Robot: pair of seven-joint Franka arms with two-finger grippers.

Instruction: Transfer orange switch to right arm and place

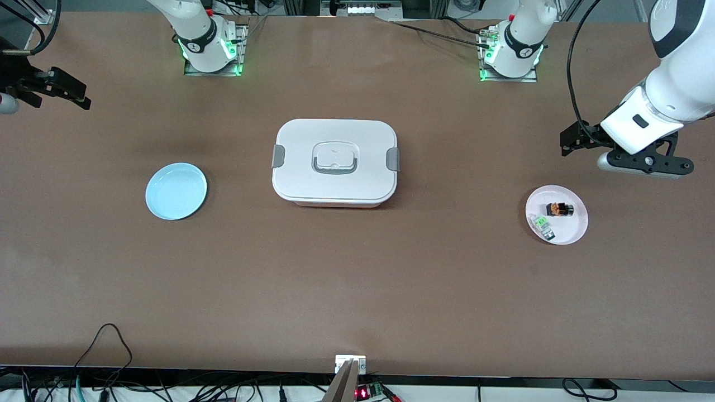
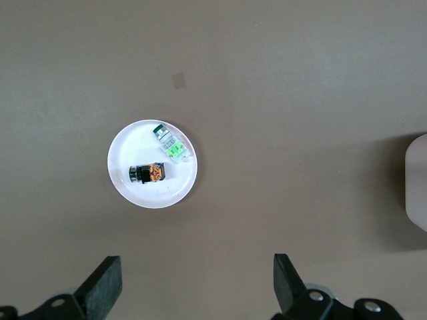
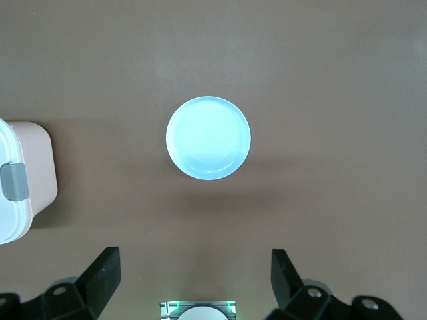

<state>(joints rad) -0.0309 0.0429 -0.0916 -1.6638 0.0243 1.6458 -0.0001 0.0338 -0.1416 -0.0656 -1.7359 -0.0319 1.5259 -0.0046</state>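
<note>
**Switch lying below the left hand, on the pink plate**

While both hands are hovering spread and empty, we are reading the orange switch point(image 1: 559, 210) as the left hand's job: it is lying on the pink plate point(image 1: 578, 226) at the left arm's end of the bench point(image 1: 357, 290), and our left hand point(image 1: 578, 146) is hanging above the bench just beside that plate, on its robot-base side. The right hand point(image 1: 58, 92) is waiting high over the right arm's end, well apart from the switch, so the left is plainly the nearer.

From the left wrist view the switch point(image 2: 148, 173) is sitting ahead of the fingers point(image 2: 103, 287), nearer one fingertip than the other, so we are judging that the hand needs to move forward and slightly sideways before descending. Its long axis is running roughly parallel to the line between our two fingertips; we are thinking a wrist turn will be needed so the fingers close across the narrow sides.

The small green-and-clear component point(image 2: 171, 145) is lying close beside the switch on the same plate, leaving little room on that flank, and the plate's rim is near the switch's black end. Elsewhere we are seeing open bench: the white lidded box point(image 1: 334, 162) is sitting mid-bench between the arms, and the blue plate point(image 3: 208, 138) is lying bare below the right hand.
</note>
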